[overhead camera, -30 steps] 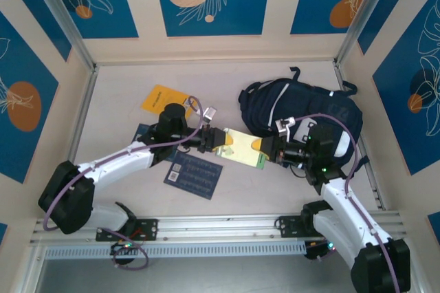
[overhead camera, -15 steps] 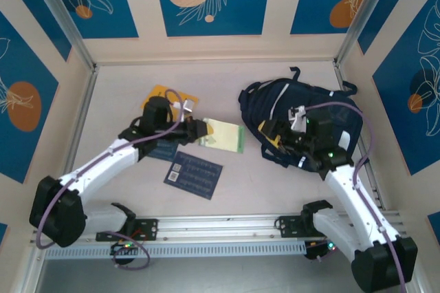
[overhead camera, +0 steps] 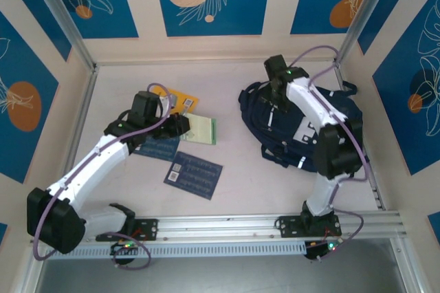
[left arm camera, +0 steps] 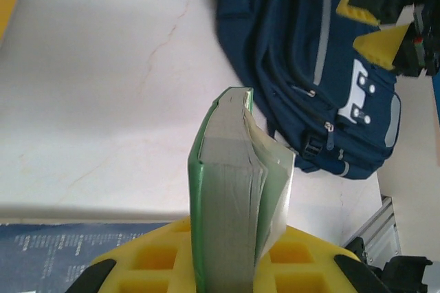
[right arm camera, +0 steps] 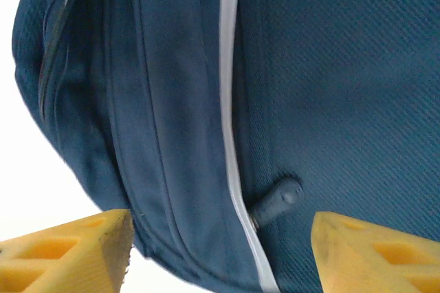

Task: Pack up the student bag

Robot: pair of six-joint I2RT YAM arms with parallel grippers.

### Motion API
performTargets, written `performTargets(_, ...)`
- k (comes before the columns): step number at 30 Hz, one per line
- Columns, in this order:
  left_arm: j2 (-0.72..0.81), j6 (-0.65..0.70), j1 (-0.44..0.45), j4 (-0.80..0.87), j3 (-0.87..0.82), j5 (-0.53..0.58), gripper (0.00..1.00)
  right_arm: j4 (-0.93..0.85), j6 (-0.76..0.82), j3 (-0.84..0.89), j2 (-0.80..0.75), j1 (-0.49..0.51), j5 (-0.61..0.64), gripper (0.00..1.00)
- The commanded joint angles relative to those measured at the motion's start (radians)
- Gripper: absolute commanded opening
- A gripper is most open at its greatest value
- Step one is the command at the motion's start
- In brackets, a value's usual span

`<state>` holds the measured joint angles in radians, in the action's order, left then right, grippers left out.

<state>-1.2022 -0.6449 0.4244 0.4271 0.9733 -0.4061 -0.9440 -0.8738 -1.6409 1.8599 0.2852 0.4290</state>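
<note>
The student bag (overhead camera: 302,128) lies flat at the right of the table, dark navy with white stripes; it also lies at the upper right of the left wrist view (left arm camera: 309,66). My left gripper (overhead camera: 183,126) is shut on a green-covered book (overhead camera: 202,130), left of the bag and apart from it. The book (left arm camera: 230,183) stands on edge between the yellow pads (left arm camera: 158,265). My right gripper (overhead camera: 278,95) hangs open just above the bag's far left part. Between its yellow fingertips (right arm camera: 69,245) I see navy fabric (right arm camera: 330,66), a white stripe and a zipper pull (right arm camera: 278,197).
A yellow booklet (overhead camera: 168,95) lies behind the left gripper, partly hidden. Two dark blue booklets (overhead camera: 195,175) (overhead camera: 157,148) lie on the table in front of it. Cream walls enclose three sides; a metal rail (overhead camera: 220,228) runs along the near edge.
The right gripper has let go of the book, opened, and swung back over the bag's far side. The left arm has drawn the book to the left, away from the bag.
</note>
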Motion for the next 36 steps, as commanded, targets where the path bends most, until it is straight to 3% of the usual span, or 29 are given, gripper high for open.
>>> performTargets(1, -0.015, -0.036, -0.030, -0.069, -0.029, -0.084, 0.00, -0.192, -0.021, -0.164, 0.144, 0.004, 0.092, 0.79)
performTargets(6, -0.035, -0.061, -0.058, -0.090, -0.030, -0.139, 0.00, -0.251, -0.007, -0.317, 0.302, 0.008, 0.058, 0.86)
performTargets(11, -0.034, -0.067, -0.061, -0.100, -0.036, -0.145, 0.00, -0.176, 0.017, -0.279, 0.323, 0.011, 0.014, 0.75)
performTargets(14, -0.036, -0.074, -0.061, -0.112, -0.042, -0.151, 0.00, -0.153, 0.025, -0.249, 0.326, 0.011, 0.008, 0.59)
performTargets(19, -0.040, -0.076, -0.062, -0.116, -0.048, -0.149, 0.00, -0.094, 0.061, -0.160, 0.260, 0.004, 0.003, 0.05)
performTargets(20, -0.040, -0.076, -0.061, -0.116, -0.049, -0.150, 0.00, -0.075, 0.076, -0.137, 0.236, 0.004, -0.002, 0.00)
performTargets(24, -0.044, -0.073, -0.062, -0.113, -0.047, -0.146, 0.00, 0.003, 0.166, -0.023, 0.090, 0.012, 0.010, 0.00)
performTargets(29, -0.053, -0.065, -0.062, -0.109, -0.042, -0.151, 0.00, 0.103, 0.318, 0.168, -0.144, 0.020, -0.093, 0.00)
performTargets(32, -0.060, -0.056, -0.056, -0.105, -0.028, -0.164, 0.00, 0.186, 0.430, 0.313, -0.325, 0.020, -0.215, 0.00)
performTargets(36, -0.068, -0.009, -0.017, -0.061, 0.032, -0.153, 0.00, 0.303, 0.499, 0.498, -0.575, -0.040, -0.468, 0.00)
